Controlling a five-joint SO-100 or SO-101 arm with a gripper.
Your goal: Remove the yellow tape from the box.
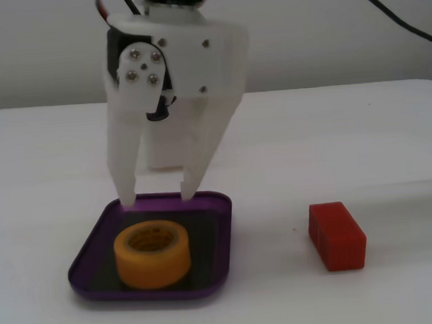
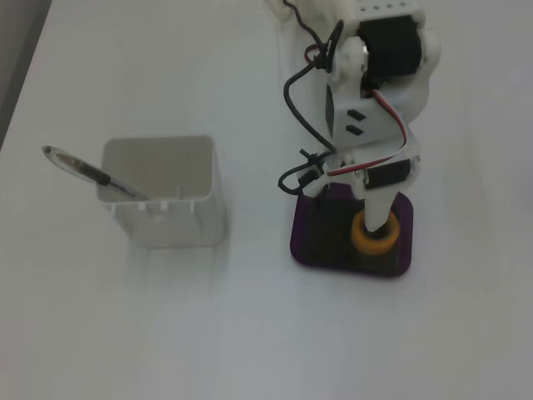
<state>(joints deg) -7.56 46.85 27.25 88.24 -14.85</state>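
The yellow tape (image 1: 152, 254) is a small ring that lies flat in the front half of the box (image 1: 222, 232), a shallow purple tray with a dark bottom. My gripper (image 1: 157, 198) hangs fingers-down over the tray, right above the tape. It is open and empty, and the gap between the fingers is about as wide as the roll. In a fixed view from above, one of the white fingers (image 2: 380, 208) overlaps the tape (image 2: 366, 239) in the tray (image 2: 312, 242), and the arm hides the other finger.
A red rectangular block (image 1: 337, 235) lies on the white table to the right of the tray. A tall white square container (image 2: 166, 196) with a pen (image 2: 83, 171) leaning in it stands to the left of the tray in a fixed view from above.
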